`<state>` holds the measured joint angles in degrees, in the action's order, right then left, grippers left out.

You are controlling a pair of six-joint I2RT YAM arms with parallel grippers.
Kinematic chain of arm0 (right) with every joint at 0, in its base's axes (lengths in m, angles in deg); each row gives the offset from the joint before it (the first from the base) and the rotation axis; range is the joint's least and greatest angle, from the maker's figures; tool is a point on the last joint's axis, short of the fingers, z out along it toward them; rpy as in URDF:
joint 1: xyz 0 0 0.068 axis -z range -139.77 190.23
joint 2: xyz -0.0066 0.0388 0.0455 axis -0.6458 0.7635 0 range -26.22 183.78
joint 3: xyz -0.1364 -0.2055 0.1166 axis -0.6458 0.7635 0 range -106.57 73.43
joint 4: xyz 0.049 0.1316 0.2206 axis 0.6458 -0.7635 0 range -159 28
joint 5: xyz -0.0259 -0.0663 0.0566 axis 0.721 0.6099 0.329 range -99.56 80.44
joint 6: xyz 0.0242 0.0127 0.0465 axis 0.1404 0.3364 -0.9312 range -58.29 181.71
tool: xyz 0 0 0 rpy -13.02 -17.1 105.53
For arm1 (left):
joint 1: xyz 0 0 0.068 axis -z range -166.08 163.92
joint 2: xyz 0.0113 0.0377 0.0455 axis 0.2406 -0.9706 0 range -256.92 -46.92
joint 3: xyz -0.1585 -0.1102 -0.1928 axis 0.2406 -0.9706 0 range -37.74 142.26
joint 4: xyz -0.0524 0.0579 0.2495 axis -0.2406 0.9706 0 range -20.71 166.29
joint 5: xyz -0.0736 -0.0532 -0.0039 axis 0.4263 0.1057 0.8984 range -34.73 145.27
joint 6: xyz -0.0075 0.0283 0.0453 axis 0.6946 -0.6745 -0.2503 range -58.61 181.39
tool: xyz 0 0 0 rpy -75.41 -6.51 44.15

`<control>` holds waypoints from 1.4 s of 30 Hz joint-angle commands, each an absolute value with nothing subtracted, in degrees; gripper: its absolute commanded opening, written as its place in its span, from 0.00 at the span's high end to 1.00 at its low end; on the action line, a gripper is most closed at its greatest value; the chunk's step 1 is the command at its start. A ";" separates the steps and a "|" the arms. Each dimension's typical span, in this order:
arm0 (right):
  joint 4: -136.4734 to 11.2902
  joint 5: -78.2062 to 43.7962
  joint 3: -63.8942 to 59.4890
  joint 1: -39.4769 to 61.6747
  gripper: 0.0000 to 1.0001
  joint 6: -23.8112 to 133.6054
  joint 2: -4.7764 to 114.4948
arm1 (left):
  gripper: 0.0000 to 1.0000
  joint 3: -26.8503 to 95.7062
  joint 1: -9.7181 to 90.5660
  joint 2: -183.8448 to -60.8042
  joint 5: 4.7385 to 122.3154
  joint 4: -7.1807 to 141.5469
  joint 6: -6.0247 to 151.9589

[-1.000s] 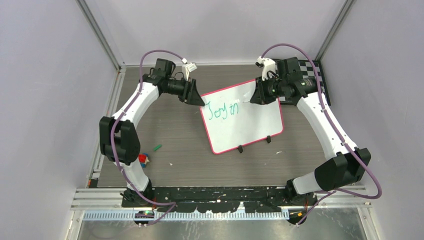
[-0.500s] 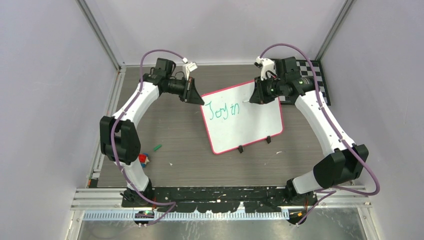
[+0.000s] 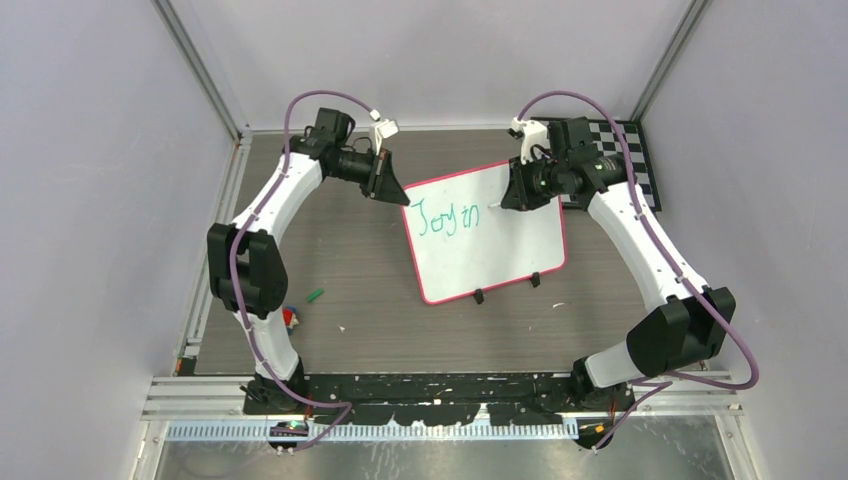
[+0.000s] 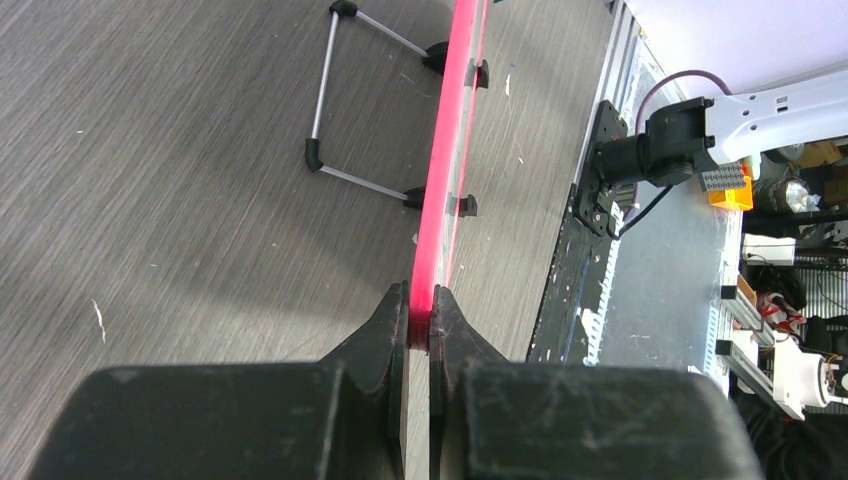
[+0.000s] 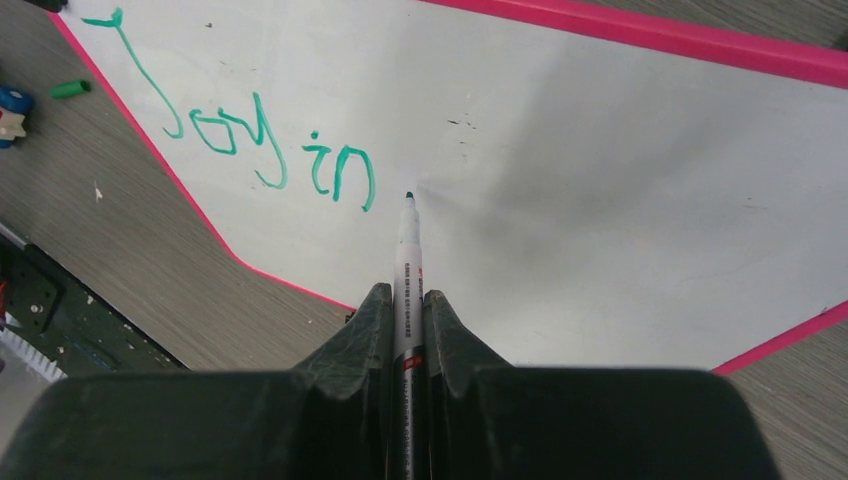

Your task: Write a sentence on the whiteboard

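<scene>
At the table's eight o'clock side, a small green plastic cylinder (image 3: pixel 315 295) is seen on the grey wood-grain table (image 3: pixel 360 270). At mid-table, the large white pink-rimmed whiteboard (image 3: pixel 500 255) is propped on a thin wire stand (image 4: pixel 330 100). Its ten o'clock corner is pinched by the left gripper (image 4: pixel 419 325). A white-barrelled green marker (image 5: pixel 407 240) is clamped in the right gripper (image 5: pixel 404 300), its tip just at three o'clock of the green handwritten lettering (image 5: pixel 240 140), "Joy in".
</scene>
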<state>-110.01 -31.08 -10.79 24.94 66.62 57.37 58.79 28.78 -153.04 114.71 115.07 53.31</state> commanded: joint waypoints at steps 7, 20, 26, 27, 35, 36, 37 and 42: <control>-106.13 -28.27 -10.68 24.97 1.00 66.55 56.43 | 1.00 59.67 28.52 -152.39 113.36 116.57 51.33; -105.59 -29.25 -12.10 23.58 1.00 65.84 58.08 | 1.00 58.42 28.51 -151.25 113.21 116.43 51.13; -105.61 -29.08 -11.67 22.45 1.00 66.17 58.42 | 1.00 58.10 28.52 -151.02 112.89 116.57 50.76; -105.59 -29.00 -11.59 22.39 1.00 66.26 58.42 | 1.00 58.07 28.51 -150.99 112.84 116.57 50.69; -106.29 -27.41 -9.15 22.46 1.00 67.86 57.19 | 1.00 57.89 28.51 -151.16 112.74 116.57 50.58; -106.42 -27.21 -8.76 22.48 1.00 68.13 56.97 | 1.00 57.88 28.51 -151.16 112.75 116.57 50.64; -106.53 -27.01 -8.48 22.47 1.00 68.34 56.81 | 1.00 57.81 28.56 -151.13 112.75 116.57 50.61; -106.74 -25.80 -8.09 22.54 1.00 68.92 56.01 | 1.00 57.54 28.52 -150.92 112.70 116.49 50.65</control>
<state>-108.48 -28.63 -8.24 22.60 67.36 58.48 58.20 28.45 -152.98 114.64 115.39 52.94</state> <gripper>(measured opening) 0.169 0.048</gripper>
